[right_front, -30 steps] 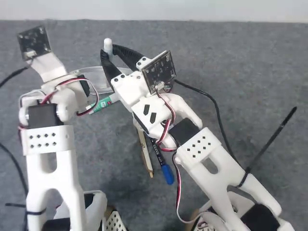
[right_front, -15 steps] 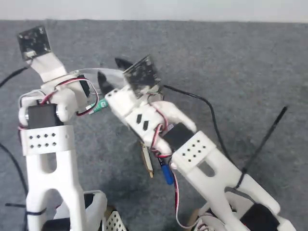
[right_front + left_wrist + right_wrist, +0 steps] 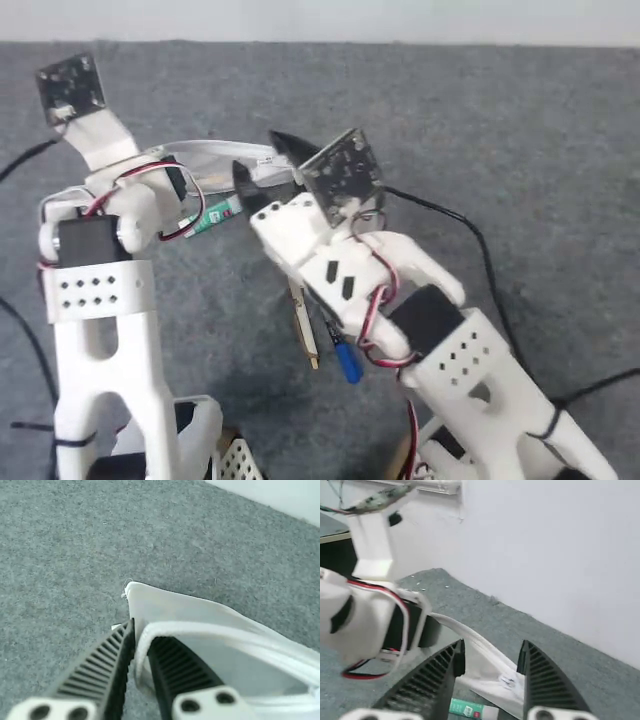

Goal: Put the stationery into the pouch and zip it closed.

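The white pouch point(image 3: 210, 625) hangs open above the grey mat, and my left gripper point(image 3: 141, 635) is shut on its rim near one corner. In the high view the pouch point(image 3: 215, 157) stretches from the left arm toward my right gripper point(image 3: 262, 158). That gripper point(image 3: 492, 647) is open, its black fingers point(image 3: 440, 680) straddling the pouch's zipper edge point(image 3: 487, 662) without pinching it. A green-labelled item point(image 3: 215, 215) lies beside the pouch. A wooden stick point(image 3: 303, 325) and a blue pen point(image 3: 342, 355) lie on the mat under the right arm.
The left arm point(image 3: 367, 605) stands close to the right gripper. Black cables point(image 3: 480, 250) run across the mat to the right. Open grey mat lies at the far side and right. A pale wall point(image 3: 545, 555) rises behind the table.
My right gripper shifted right along the pouch's edge. A white object seen at its tips a second ago is gone from view. The left arm held still.
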Controlling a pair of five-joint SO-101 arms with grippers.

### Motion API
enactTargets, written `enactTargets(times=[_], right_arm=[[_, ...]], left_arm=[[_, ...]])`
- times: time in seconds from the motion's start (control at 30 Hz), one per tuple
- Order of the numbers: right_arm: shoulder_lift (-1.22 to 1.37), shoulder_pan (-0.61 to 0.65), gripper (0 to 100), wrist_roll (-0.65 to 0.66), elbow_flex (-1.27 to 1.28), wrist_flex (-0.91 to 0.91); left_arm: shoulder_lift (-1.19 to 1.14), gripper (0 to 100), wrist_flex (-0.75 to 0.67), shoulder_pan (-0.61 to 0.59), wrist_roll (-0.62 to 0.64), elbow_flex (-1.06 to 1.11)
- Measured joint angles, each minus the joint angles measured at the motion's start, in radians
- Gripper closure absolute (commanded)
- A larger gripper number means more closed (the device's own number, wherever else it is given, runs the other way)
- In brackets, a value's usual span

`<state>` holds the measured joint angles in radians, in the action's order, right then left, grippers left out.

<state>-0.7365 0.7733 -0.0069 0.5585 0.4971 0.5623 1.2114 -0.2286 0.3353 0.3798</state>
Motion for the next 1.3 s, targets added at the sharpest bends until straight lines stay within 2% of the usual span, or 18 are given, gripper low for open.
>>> enactTargets(times=[0.27, 0.47, 0.77, 0.93, 1.3], right_arm=[[-0.005, -0.052, 82.8, 0.0, -0.041, 0.186], [0.043, -0.054, 82.8, 0.0, -0.044, 0.213], [0.35, -0.054, 82.8, -0.104, -0.129, 0.213], [0.575, -0.054, 82.8, -0.213, -0.256, 0.213], [1.057, -0.031, 82.8, -0.551, -0.643, 0.213]], left_arm=[[0.0, 99, -0.009, -0.017, 0.026, 0.0], [-0.002, 99, -0.009, -0.16, 0.037, -0.081], [-0.002, 99, 0.006, -0.368, 0.037, -0.129], [-0.002, 99, 0.006, -0.46, 0.037, -0.129], [-0.002, 99, 0.029, -0.546, 0.037, -0.129]])
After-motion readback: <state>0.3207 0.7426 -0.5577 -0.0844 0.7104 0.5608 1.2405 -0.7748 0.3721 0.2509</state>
